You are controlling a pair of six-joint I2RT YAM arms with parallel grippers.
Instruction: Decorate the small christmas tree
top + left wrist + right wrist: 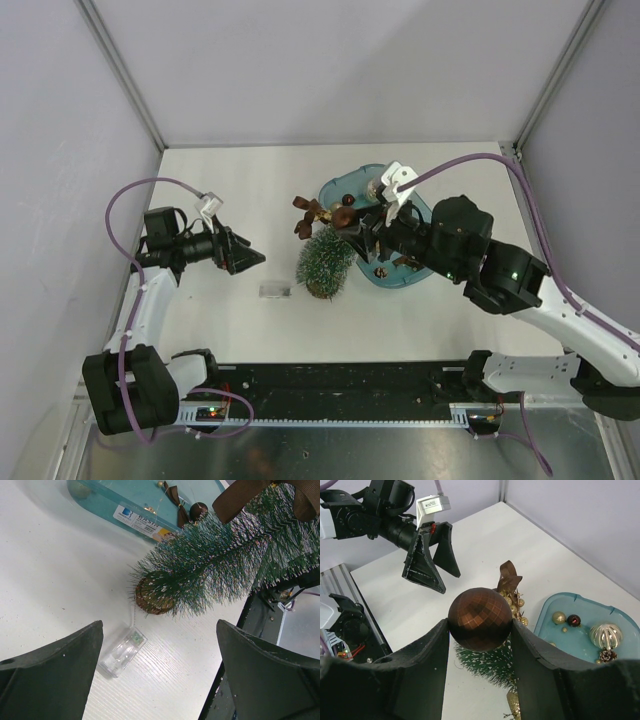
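The right arm reaches in from the lower right of the top view, its tool (pixel 480 630) clamped partway on a faceted brown ball ornament (pixel 480 616) above the small christmas tree (pixel 326 262), which sits mid-frame on the bench (pixel 230 190). At left, the left tool (pixel 250 259) gapes wide and empty, aimed at the tree. The teal tray (pixel 102 500) has a label (pixel 136 520) that partly reads "BASIN". A clear battery box (pixel 121 652) lies just beside the tree's base.

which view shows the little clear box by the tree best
Left wrist: the clear box lies close and sharp on the table, just beside the small christmas tree. Top external shows it only as a tiny pale shape left of the tree's base. Right wrist doesn't show it at all.
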